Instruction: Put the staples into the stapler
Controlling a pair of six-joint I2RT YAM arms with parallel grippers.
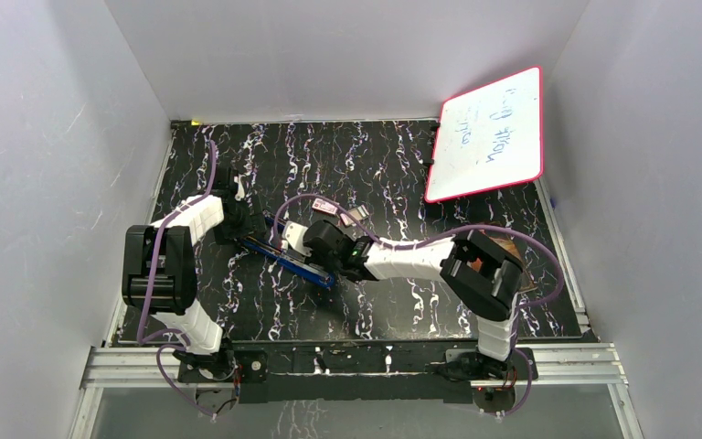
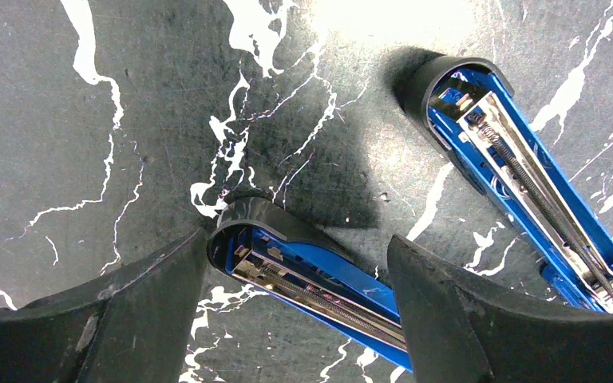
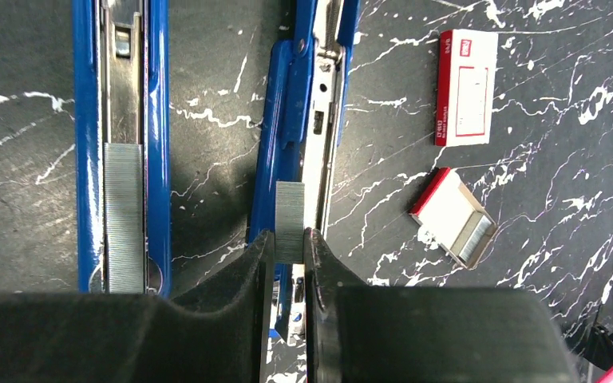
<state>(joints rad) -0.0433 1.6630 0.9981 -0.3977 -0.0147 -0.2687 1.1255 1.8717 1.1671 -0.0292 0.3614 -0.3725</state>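
Right hand point(image 3: 289, 243) is clamped on a short strip of staples point(image 3: 290, 206), its long axis in line with the opened stapler point(image 3: 88, 120). The strip hangs over one blue stapler, while a second stapler's channel — a strip lying in it — runs parallel just beside. Left hand point(image 2: 295, 275), fingers apart, straddles a stapler nose. Farther off on the black marbled worktop point(image 3: 207, 96) lie an open box point(image 3: 452, 217) and a red-and-white box point(image 3: 467, 76) — well clear, I'd say.

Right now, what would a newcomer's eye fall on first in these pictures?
The right gripper pinching a short strip of staples at the open blue stapler in the middle of the table. Beside it, another strip lies in a blue channel; a red-rimmed whiteboard leans at the far right.
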